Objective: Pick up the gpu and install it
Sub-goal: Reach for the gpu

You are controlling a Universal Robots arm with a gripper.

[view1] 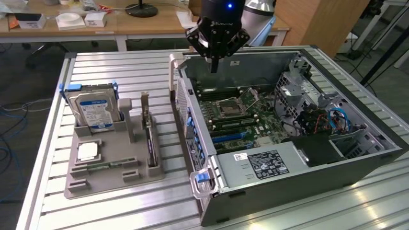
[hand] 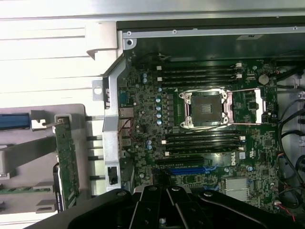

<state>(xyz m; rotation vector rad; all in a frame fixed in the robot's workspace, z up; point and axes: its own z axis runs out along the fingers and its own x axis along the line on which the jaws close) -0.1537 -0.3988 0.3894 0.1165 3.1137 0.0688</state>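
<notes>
Item: my claw (view1: pixel 215 67), fingers pressed together, holding nothing; hovers over the far end of the open computer case (view1: pixel 307 184), above the motherboard (view1: pixel 246 117). Item: gpu (view1: pixel 151 143), on edge in the grey tray (view1: pixel 108 165), at the exterior view's left of the case, right of the hard drive (view1: pixel 95 112); well apart from my claw.

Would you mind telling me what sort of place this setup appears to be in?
Probably a robotics lab or workshop bench: an open black desktop computer case lies on a ribbed aluminium table, a grey moulded tray of computer parts sits beside it, and cluttered wooden desks stand behind.
</notes>
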